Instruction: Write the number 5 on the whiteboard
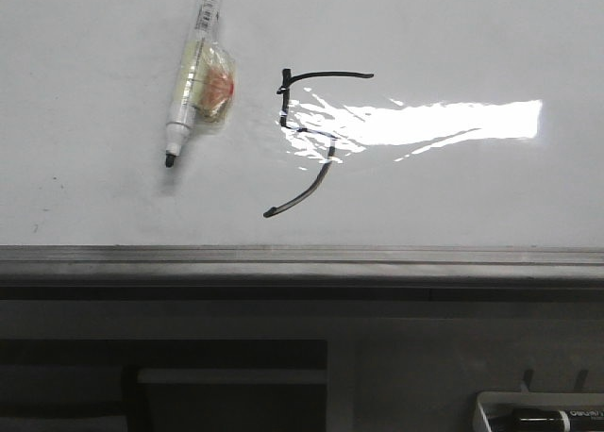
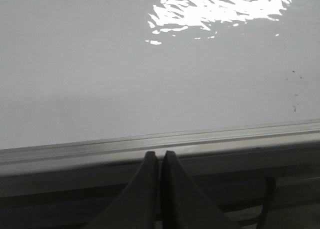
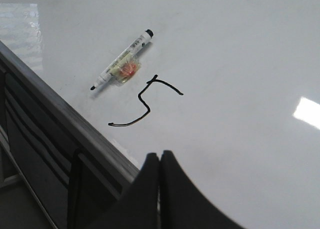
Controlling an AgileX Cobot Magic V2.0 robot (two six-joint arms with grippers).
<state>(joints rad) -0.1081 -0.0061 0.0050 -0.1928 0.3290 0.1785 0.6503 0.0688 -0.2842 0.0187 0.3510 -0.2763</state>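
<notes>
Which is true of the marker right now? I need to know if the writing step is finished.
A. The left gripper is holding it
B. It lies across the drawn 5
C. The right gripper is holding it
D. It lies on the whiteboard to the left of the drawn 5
D: the marker lies free on the whiteboard, left of the number 5; the left gripper and right gripper are both shut on nothing.

Bright window glare (image 1: 453,121), dark shelving (image 1: 226,375) below — dim, grey
</notes>
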